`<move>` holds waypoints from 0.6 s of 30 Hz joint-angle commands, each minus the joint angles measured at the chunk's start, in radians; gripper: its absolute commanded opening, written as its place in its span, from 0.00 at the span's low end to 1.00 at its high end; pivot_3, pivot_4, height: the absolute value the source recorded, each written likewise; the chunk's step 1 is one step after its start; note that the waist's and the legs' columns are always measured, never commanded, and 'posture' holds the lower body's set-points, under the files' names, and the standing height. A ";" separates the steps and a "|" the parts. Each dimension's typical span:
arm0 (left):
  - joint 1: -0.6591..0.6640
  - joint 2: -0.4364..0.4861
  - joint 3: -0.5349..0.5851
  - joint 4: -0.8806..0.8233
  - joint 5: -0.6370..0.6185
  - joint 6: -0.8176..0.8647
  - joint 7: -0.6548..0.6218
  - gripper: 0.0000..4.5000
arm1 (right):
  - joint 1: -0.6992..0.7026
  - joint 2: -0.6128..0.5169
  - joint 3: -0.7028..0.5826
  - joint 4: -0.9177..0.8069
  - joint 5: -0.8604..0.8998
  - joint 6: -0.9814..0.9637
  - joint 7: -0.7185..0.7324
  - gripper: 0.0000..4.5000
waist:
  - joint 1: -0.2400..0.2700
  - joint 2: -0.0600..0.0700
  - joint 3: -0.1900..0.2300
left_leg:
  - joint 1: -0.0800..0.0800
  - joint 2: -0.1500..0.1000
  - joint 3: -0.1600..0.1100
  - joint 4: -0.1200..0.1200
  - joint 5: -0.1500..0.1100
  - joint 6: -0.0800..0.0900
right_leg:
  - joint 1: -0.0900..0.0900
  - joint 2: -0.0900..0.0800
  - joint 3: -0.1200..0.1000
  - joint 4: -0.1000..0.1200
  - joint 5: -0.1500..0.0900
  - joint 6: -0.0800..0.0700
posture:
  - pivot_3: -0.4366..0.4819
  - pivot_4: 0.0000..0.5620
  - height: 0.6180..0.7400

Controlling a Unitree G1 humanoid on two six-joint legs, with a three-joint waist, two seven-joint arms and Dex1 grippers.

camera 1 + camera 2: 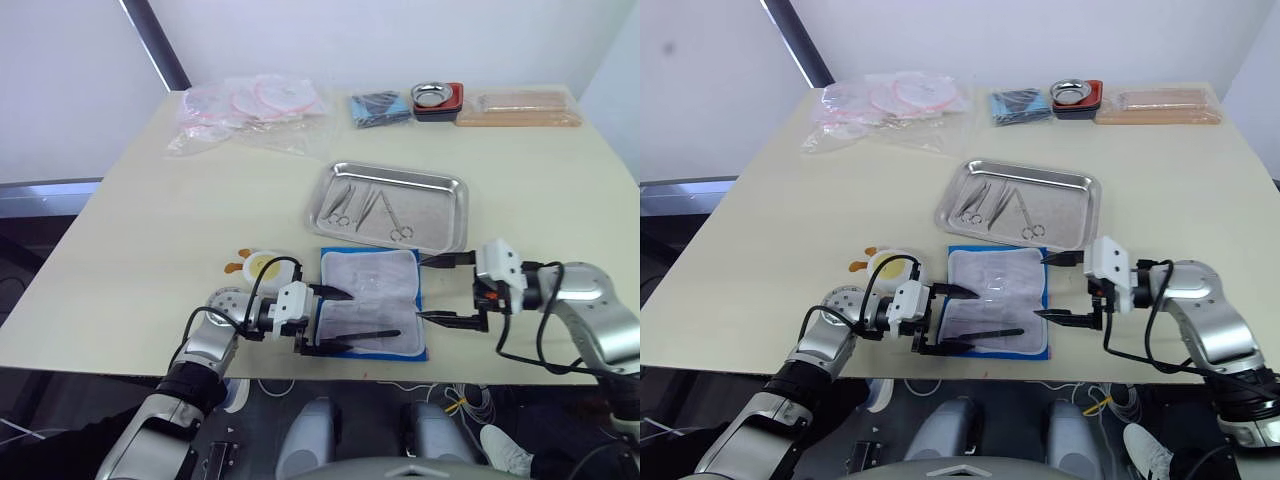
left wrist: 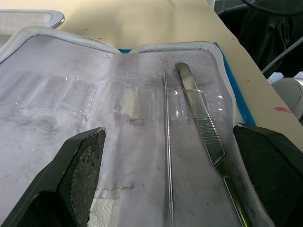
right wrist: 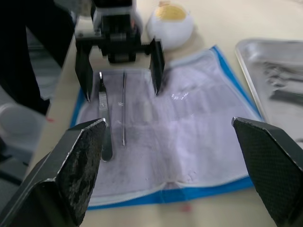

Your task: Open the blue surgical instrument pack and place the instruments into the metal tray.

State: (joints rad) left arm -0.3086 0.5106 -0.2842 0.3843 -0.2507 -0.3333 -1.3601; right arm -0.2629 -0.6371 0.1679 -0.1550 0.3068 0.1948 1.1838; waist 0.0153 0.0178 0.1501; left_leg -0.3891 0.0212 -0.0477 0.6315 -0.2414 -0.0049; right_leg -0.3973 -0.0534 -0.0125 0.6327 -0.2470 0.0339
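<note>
The blue surgical instrument pack lies unfolded near the table's front edge, pale lining up. Two slim instruments remain on the lining: a thin probe and a flat ridged handle. My left gripper is open at the pack's left end, its fingers straddling both tools without touching them. At the pack's right edge my right gripper is open and holds nothing. Just behind the pack sits the metal tray, with several scissors and forceps lying in it.
A round white and yellow object sits left of the pack. Along the far edge lie clear plastic bags, a dark blue cloth bundle, a small steel bowl on a red-black base, and a tan flat box.
</note>
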 commanded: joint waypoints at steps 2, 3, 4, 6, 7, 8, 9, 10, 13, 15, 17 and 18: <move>0.053 0.022 -0.039 0.117 0.115 0.043 0.048 1.00 | -0.060 0.042 0.081 0.041 -0.091 -0.030 -0.039 0.99 | -0.001 0.000 0.000 | 0.000 0.000 0.000 0.000 0.000 0.000 | 0.000 0.000 0.000 0.000 0.000 0.000 | 0.48 0.27 1.00; 0.054 0.022 -0.039 0.115 0.114 0.044 0.048 1.00 | -0.069 0.050 0.094 0.053 -0.107 -0.029 -0.048 0.99 | -0.002 0.000 0.000 | 0.000 0.000 0.000 0.000 0.000 0.000 | 0.000 0.000 0.000 0.000 0.000 0.000 | 0.48 0.27 1.00; 0.054 0.022 -0.038 0.115 0.114 0.045 0.048 1.00 | -0.079 0.060 0.109 0.068 -0.120 -0.032 -0.046 0.99 | -0.002 0.000 0.000 | 0.000 0.000 0.000 0.000 0.000 0.000 | 0.000 0.000 0.000 0.000 0.000 0.000 | 0.48 0.27 1.00; 0.053 0.022 -0.037 0.116 0.114 0.046 0.048 1.00 | -0.089 0.068 0.123 0.083 -0.129 -0.038 -0.038 0.99 | -0.001 0.000 0.000 | 0.000 0.000 0.000 0.000 0.000 0.000 | 0.000 0.001 0.000 0.000 0.000 0.000 | 0.48 0.27 1.00; 0.053 0.023 -0.037 0.116 0.115 0.046 0.048 1.00 | -0.098 0.079 0.129 0.101 -0.144 -0.046 -0.050 0.99 | -0.001 0.000 0.000 | 0.000 0.000 0.000 0.000 0.000 0.000 | 0.000 0.001 0.000 0.000 0.000 0.000 | 0.48 0.27 1.00; 0.053 0.024 -0.038 0.116 0.115 0.046 0.048 1.00 | -0.108 0.088 0.142 0.120 -0.163 -0.055 -0.059 0.99 | -0.001 0.001 -0.001 | 0.000 0.000 0.000 0.000 0.000 0.000 | 0.000 0.001 0.000 0.000 0.000 0.000 | 0.48 0.27 1.00; 0.053 0.025 -0.038 0.115 0.116 0.046 0.048 1.00 | -0.115 0.095 0.153 0.135 -0.176 -0.061 -0.061 0.99 | -0.001 0.001 -0.001 | 0.000 0.000 0.000 0.000 0.000 0.000 | 0.000 0.001 0.000 0.000 0.000 0.000 | 0.48 0.27 1.00; 0.053 0.025 -0.038 0.114 0.116 0.045 0.048 1.00 | -0.120 0.098 0.164 0.147 -0.188 -0.068 -0.060 0.99 | -0.001 0.001 -0.001 | 0.000 0.000 0.000 0.000 0.000 0.000 | 0.000 0.001 0.000 0.000 0.000 0.000 | 0.48 0.27 1.00; 0.054 0.025 -0.038 0.113 0.116 0.045 0.049 1.00 | -0.120 0.094 0.189 0.172 -0.216 -0.099 -0.046 0.99 | -0.001 0.001 -0.001 | 0.000 0.000 0.000 0.000 0.000 0.001 | 0.000 0.001 0.000 0.000 0.000 0.000 | 0.48 0.27 1.00; 0.055 0.025 -0.038 0.112 0.116 0.045 0.050 1.00 | -0.121 0.094 0.197 0.194 -0.234 -0.120 -0.051 0.99 | -0.001 0.001 -0.001 | 0.000 0.000 0.000 0.000 0.000 0.001 | 0.000 0.001 0.000 0.001 0.000 0.000 | 0.48 0.27 1.00; 0.055 0.025 -0.037 0.112 0.116 0.045 0.051 1.00 | -0.121 0.094 0.199 0.206 -0.241 -0.127 -0.052 0.99 | -0.001 0.001 -0.001 | 0.000 0.000 0.000 0.000 0.000 0.001 | 0.000 0.001 0.000 0.001 0.000 0.000 | 0.48 0.27 1.00; 0.056 0.025 -0.037 0.111 0.116 0.046 0.051 1.00 | -0.120 0.090 0.203 0.217 -0.249 -0.138 -0.052 0.99 | -0.002 0.001 -0.001 | 0.000 0.000 0.000 0.000 0.000 0.001 | 0.001 0.001 0.000 0.001 0.000 0.000 | 0.48 0.27 1.00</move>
State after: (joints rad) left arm -0.3042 0.5126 -0.2820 0.3818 -0.2516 -0.3321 -1.3589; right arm -0.3786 -0.5415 0.3574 0.0456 0.0847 0.0753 1.1292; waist 0.0137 0.0185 0.1489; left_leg -0.3884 0.0210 -0.0477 0.6319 -0.2410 -0.0042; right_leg -0.3967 -0.0519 -0.0126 0.6335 -0.2468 0.0340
